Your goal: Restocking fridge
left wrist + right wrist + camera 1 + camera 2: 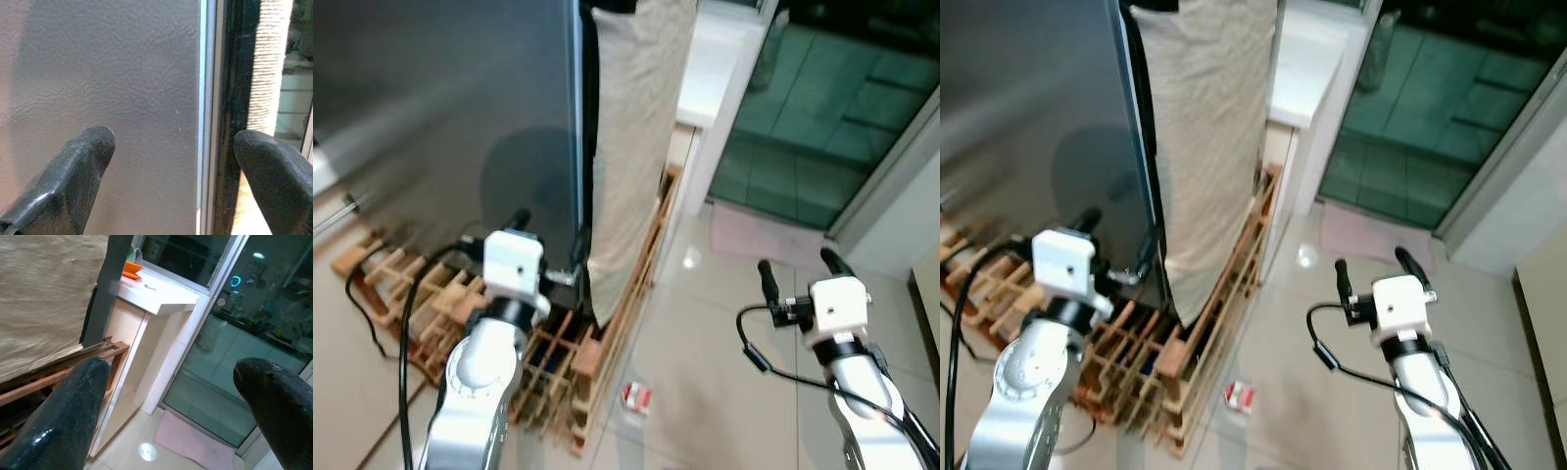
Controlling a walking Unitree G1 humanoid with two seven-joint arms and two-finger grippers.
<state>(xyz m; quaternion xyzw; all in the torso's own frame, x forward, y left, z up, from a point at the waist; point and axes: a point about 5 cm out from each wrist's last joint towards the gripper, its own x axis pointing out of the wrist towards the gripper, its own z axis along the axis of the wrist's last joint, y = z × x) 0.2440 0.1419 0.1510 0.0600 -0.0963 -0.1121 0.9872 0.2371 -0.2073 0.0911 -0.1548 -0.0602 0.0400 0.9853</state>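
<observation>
Left jaws spreading at the fridge door's edge

The left gripper (548,240) is holding its jaws spread, straddling the right edge of the closed grey fridge door (440,108), seemingly not yet touching; the right gripper (797,266) is hanging spread over the tiled floor (705,323). The fingers may be slipping off the slim edge, or snagging the beige cloth (631,137) beside it above the wooden rack (597,362).

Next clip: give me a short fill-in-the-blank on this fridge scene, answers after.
1. The left gripper reaches toward the edge of the dark grey ____ door.
2. The fridge stands on a slatted ____ pallet.
3. A small red and white packet lies on the tiled ____.
4. The right gripper's fingers are ____.

Answers: fridge; wooden; floor; open
</observation>
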